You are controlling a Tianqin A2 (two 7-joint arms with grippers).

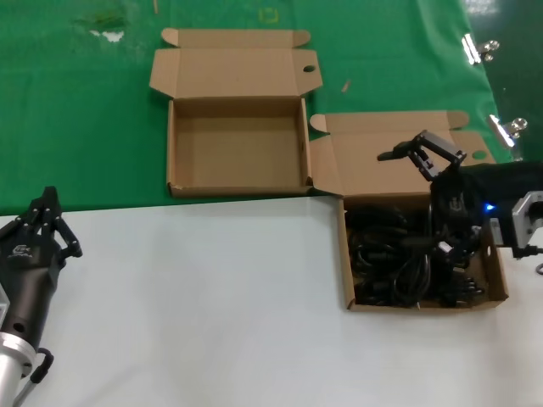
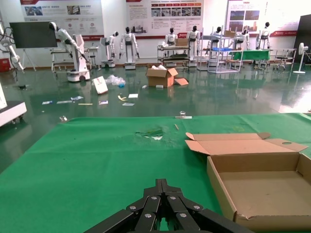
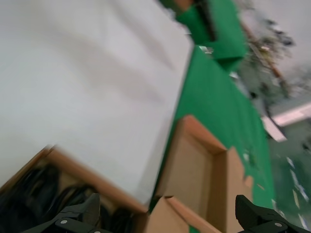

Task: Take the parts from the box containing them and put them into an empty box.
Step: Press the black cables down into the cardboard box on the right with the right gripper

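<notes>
The empty box (image 1: 237, 148) lies open on the green cloth at the back centre, lid folded away; it also shows in the left wrist view (image 2: 262, 187) and the right wrist view (image 3: 194, 165). The box containing them (image 1: 424, 307) sits to the right across the cloth's edge. Black coiled parts (image 1: 399, 254) fill it, seen also from the right wrist (image 3: 34, 189). My right gripper (image 1: 422, 155) hangs open over this box's back edge and lid, fingers wide apart (image 3: 165, 208), holding nothing. My left gripper (image 1: 47, 208) rests shut at the near left over the white table (image 2: 163, 183).
A green cloth (image 1: 85, 102) covers the far half of the table and a white surface (image 1: 212, 297) the near half. Metal clips (image 1: 509, 127) lie at the cloth's right edge. In the left wrist view, a hall with other robots lies beyond the table.
</notes>
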